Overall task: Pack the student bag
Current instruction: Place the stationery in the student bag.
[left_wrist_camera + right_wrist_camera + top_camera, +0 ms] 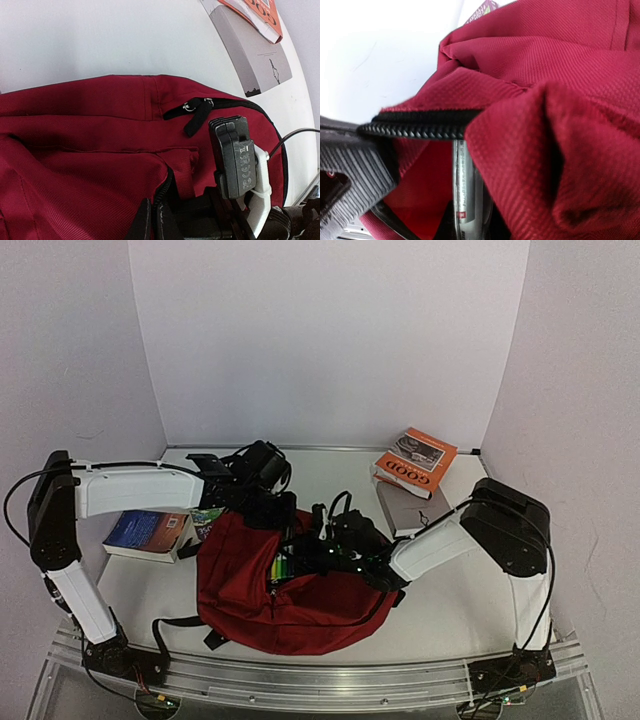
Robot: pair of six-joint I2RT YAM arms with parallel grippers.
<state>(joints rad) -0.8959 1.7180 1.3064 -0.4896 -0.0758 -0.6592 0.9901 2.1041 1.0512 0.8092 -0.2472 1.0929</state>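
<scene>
Right wrist, student bag interior mostly hidden

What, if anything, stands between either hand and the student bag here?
A silver-grey, tube-like item does, between the right hand's fingers. Both hands are at the student bag. The left hand is shut on its red fabric at the opening, and the right hand sits against the black zipper rim.

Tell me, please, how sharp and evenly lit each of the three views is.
Top external: even, soft light, the student bag fairly sharp. Left wrist: the table washes out near white, its edge bowed. Right wrist: very close, weave crisp mid-frame, softer lower right, background blown out.
</scene>
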